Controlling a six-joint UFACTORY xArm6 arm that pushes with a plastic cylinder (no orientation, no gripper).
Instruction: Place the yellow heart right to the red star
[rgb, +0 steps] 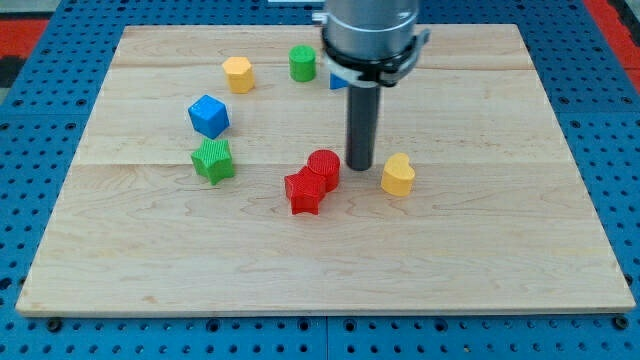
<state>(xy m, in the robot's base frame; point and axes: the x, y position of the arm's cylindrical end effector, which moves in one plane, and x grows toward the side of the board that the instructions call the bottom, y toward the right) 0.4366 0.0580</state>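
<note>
My tip (360, 165), a bare rod tool holding nothing, sits mid-frame between the red cylinder (324, 167) and yellow heart (398, 175), which already seems right of the red star (303, 192); only a slight leftward-downward nudge seems left.

yellow heart (397, 175), ridged red star (303, 191), pale wooden board (480, 250) on blue pegboard (600, 100).
</note>
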